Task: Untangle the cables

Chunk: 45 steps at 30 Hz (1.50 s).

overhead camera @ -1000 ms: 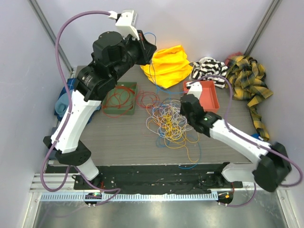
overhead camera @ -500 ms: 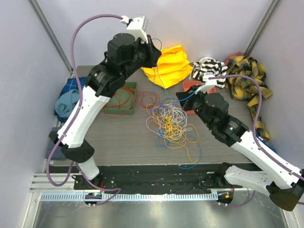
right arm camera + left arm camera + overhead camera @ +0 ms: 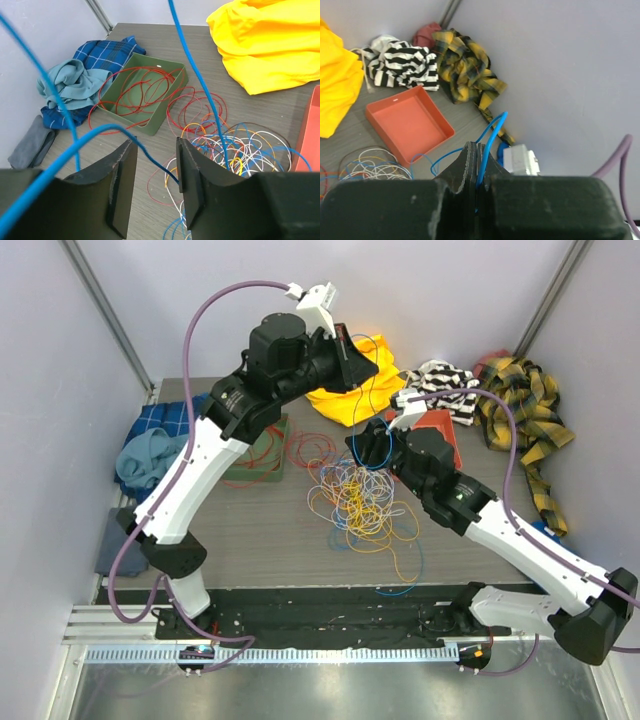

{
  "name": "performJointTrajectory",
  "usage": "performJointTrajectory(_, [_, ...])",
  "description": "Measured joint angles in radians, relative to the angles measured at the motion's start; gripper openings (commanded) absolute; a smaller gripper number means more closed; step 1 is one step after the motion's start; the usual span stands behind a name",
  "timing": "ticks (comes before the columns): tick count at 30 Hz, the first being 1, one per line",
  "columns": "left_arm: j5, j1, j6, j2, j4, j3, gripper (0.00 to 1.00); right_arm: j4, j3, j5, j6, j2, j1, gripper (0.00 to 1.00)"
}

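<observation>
Grey table (image 3: 250, 530), tangled cables (image 3: 355, 500); left gripper (image 3: 476, 150) pinches blue cable (image 3: 492, 127) (wrist view only)

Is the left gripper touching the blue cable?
Touching. In the left wrist view the left gripper is shut, and the blue cable runs out from between its closed jaws.

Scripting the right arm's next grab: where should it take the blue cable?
Grip the blue cable on its raised stretch between the left gripper and the pile. Bring the open right gripper in sideways, jaws across the strand: there it hangs as a single strand, clear of the pile.
</observation>
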Motion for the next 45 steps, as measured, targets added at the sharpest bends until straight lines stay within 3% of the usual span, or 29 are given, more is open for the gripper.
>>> performJointTrajectory(12, [0.031, -0.037, -0.027, 0.0, 0.013, 0.01, 0.0, 0.002, 0.0, 0.065, -0.026, 0.045, 0.0, 0.44])
performJointTrajectory(22, [-0.184, -0.037, 0.032, 0.007, -0.056, 0.072, 0.0, -0.011, -0.02, 0.06, -0.003, -0.031, 0.013, 0.44])
performJointTrajectory(28, [-0.233, -0.037, 0.05, 0.01, -0.063, 0.074, 0.0, -0.017, -0.022, 0.06, -0.001, -0.058, 0.013, 0.45])
performJointTrajectory(45, [-0.129, -0.047, 0.005, 0.006, -0.064, 0.073, 0.0, -0.019, -0.029, 0.106, -0.04, 0.031, 0.013, 0.47])
